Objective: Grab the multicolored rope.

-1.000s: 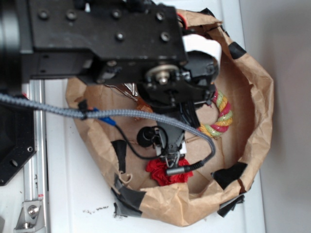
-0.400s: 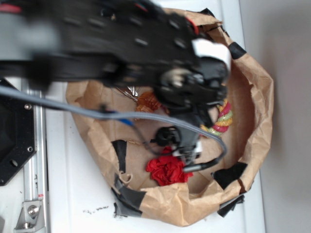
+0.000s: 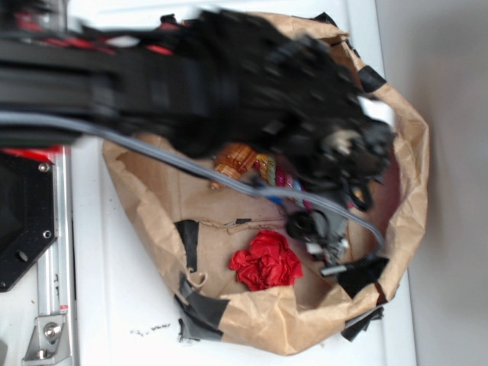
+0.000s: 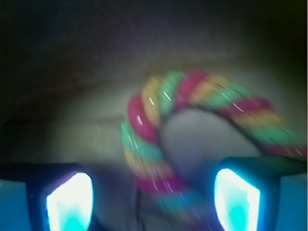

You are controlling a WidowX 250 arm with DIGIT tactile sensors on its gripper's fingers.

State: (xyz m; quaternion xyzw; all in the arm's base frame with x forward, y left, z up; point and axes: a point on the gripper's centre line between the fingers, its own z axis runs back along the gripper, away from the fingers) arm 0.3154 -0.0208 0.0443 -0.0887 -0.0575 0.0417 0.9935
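Multicolored rope [image 4: 192, 130] fills the wrist view, blurred: twisted red-pink, yellow and green strands bent in an arch, one leg running down between the two glowing fingertips [image 4: 70, 202], the other leg passing over toward the right one. Gripper [image 4: 153, 199] stands wide, both pads apart with the rope leg in the gap; contact with either pad can't be told through the blur.

Exterior view, left to right, relative to the brown paper bag [image 3: 152, 213]: black mount plate and metal rail sit left of the bag on the white table [image 3: 107, 305]. Grey cable [image 3: 191, 164] crosses the bag's left half. Inside the bag, an orange-striped seashell [image 3: 235, 160] lies near the middle top, a short bit of the rope just right of it, mostly hidden under the blurred black arm. Red paper flower [image 3: 265, 259] lies in the bag's lower middle, apart from the rope. Black tape patches [image 3: 202, 309] sit on the bag's rim. No readable writing or labels anywhere.
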